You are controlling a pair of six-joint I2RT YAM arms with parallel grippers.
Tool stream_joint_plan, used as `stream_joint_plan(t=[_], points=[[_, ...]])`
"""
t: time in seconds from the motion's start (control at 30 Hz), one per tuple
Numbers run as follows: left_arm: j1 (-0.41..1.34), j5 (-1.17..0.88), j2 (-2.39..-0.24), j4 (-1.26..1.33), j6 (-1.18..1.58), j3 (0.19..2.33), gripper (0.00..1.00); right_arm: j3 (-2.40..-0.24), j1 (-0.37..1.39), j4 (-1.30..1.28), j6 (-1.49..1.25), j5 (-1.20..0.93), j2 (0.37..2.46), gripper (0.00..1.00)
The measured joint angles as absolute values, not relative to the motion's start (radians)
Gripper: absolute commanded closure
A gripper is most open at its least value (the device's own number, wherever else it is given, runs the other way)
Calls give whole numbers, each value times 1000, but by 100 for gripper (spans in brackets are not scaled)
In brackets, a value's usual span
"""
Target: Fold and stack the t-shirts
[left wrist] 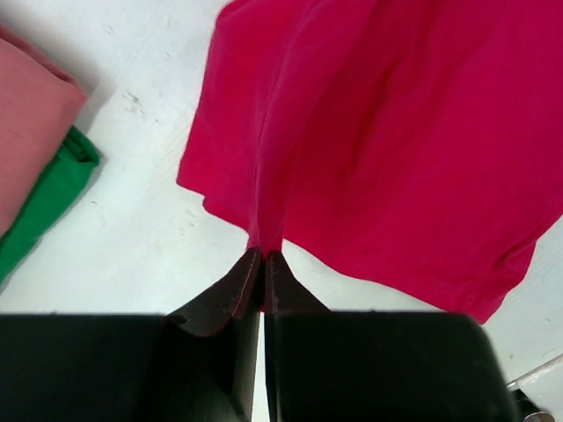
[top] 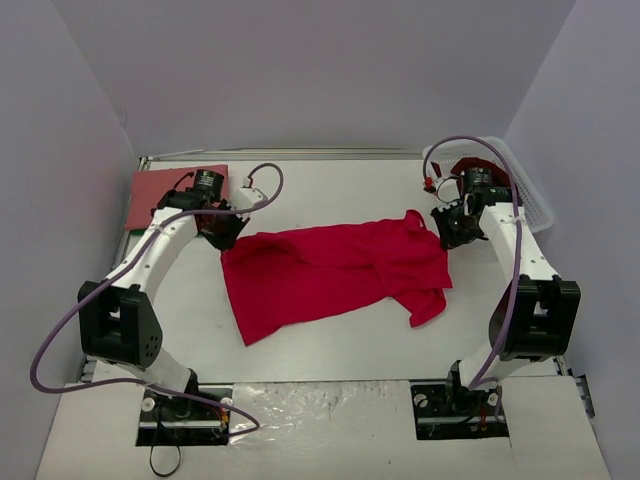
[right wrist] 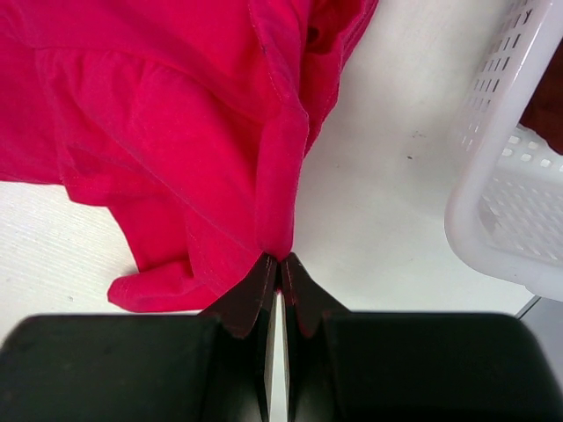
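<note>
A bright crimson t-shirt (top: 330, 275) lies spread and rumpled across the middle of the table. My left gripper (top: 222, 232) is shut on the shirt's back-left corner. In the left wrist view the fingertips (left wrist: 264, 257) pinch a ridge of that red cloth (left wrist: 396, 132). At the shirt's right end my right gripper (top: 448, 232) is also shut on cloth. The right wrist view shows it (right wrist: 280, 259) clamping a folded edge of the shirt (right wrist: 176, 132). A folded salmon-red t-shirt (top: 160, 195) (left wrist: 31, 123) rests at the back left. A dark maroon t-shirt (top: 465, 168) shows in the basket.
A white lattice basket (top: 530, 200) (right wrist: 501, 202) stands at the back right, close to my right gripper. A green cloth (left wrist: 48, 202) peeks out from under the salmon shirt. Grey walls close in the table on three sides.
</note>
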State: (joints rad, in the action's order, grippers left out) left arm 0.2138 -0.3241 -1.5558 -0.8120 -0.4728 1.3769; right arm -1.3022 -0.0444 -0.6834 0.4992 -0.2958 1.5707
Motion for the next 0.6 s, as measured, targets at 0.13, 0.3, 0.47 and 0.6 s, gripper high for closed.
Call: stream_joint_plan(t=[0.13, 0.3, 0.47, 0.6], points=[[215, -312, -1566, -813, -481, 1323, 98, -1302, -44, -683, 499, -297, 1571, 100], [215, -304, -1604, -794, -483, 1285, 98, -1302, -44, -683, 499, -297, 1571, 100], [214, -291, -1607, -764, -478, 1269, 98, -1302, -44, -683, 499, -297, 1571, 100], [202, -289, -1570, -741, -462, 1265, 97, -1302, -44, -686, 500, -297, 1567, 100]])
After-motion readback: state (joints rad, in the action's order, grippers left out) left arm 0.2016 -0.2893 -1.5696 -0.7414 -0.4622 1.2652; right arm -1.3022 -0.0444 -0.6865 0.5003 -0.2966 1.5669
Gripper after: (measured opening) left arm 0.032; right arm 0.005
